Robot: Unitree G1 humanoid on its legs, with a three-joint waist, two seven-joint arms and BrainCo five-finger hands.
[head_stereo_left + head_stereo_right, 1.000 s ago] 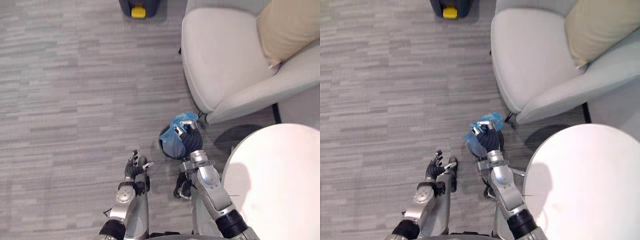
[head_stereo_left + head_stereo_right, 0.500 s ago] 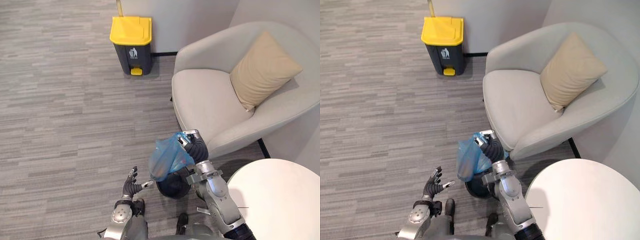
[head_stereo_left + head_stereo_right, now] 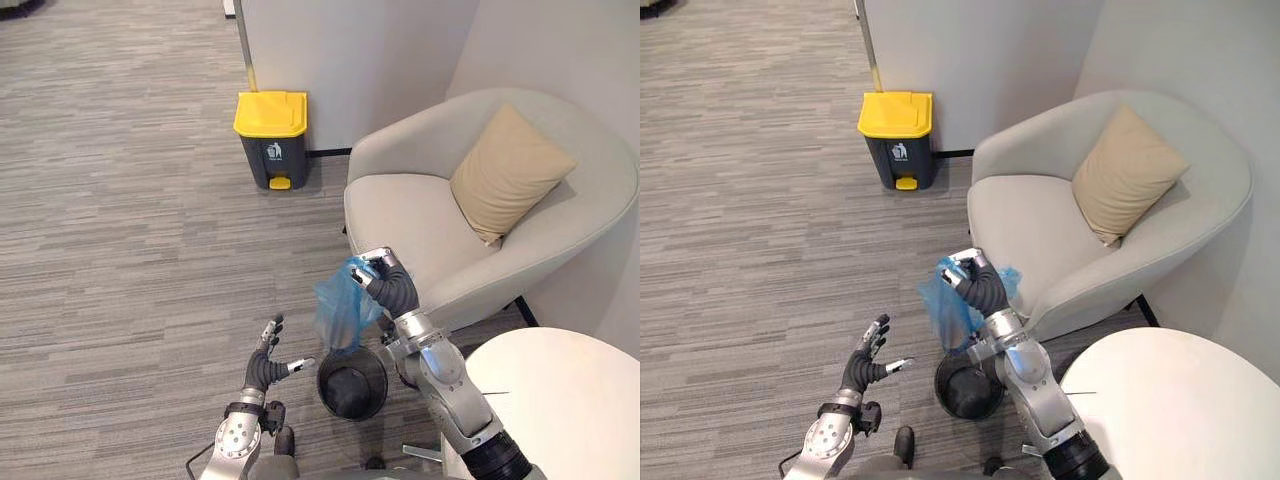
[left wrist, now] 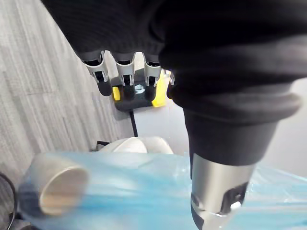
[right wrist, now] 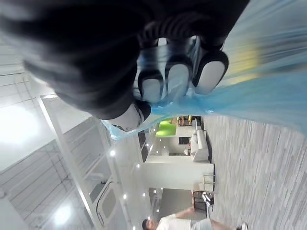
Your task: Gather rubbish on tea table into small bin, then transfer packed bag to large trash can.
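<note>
**Bag out of the small bin, held up by the right hand**

Large trash can (image 3: 270, 138), dark with a yellow lid, stands against the wall, well apart from the robot. Grey floor (image 3: 130, 230) runs between it and the small bin (image 3: 352, 385). A pale armchair (image 3: 420, 215) with a tan cushion (image 3: 505, 170) sits just to the right of that stretch. The round white table (image 3: 560, 400) is at the lower right, near the black mesh bin.

Blue bag (image 3: 345, 305) hangs from the right hand (image 3: 388, 285), whose fingers are curled tight round the gathered top. The bag's lower end is just above the bin's far rim. A pale cup-like shape (image 4: 62, 189) shows through the plastic.

Left hand (image 3: 265, 365) is held left of the bin, fingers spread and relaxed, holding nothing.

A second ago the right hand was down at the bin with the bag inside. Half a second ago the bag was partly out. The head camera has also tilted up since.
</note>
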